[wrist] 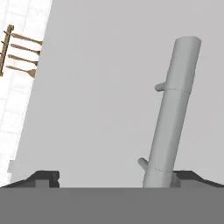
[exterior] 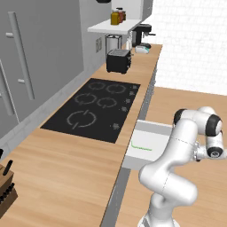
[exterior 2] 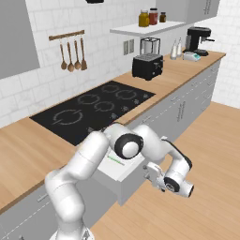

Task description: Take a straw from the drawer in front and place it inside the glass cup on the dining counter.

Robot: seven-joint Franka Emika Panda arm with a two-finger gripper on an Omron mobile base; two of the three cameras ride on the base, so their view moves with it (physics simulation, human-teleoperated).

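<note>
One drawer stands pulled out from the grey cabinet run below the wooden table, at about 3 o'clock from the black cooktop in the left base view. One straw, thin and bright green with a bent end, lies flat on the drawer's pale floor, toward its 7 o'clock corner; in the right base view a short piece of it shows just under the arm's elbow.

The gripper hangs in front of the drawer's flat face, out over the wooden floor, apart from the straw and holding nothing. In the hand view its two dark fingers sit far apart at the bottom corners, and one grey bar handle on a flat grey front rises just beside the finger at 5 o'clock.

The cooktop carries five burner rings. At 12 o'clock from it on the table stands one black toaster, with one black coffee machine farther along. One white shelf above holds three jars. Four wooden utensils hang from one rail on the tiled wall. One knife block sits at the table's 7 o'clock end in the left base view.
</note>
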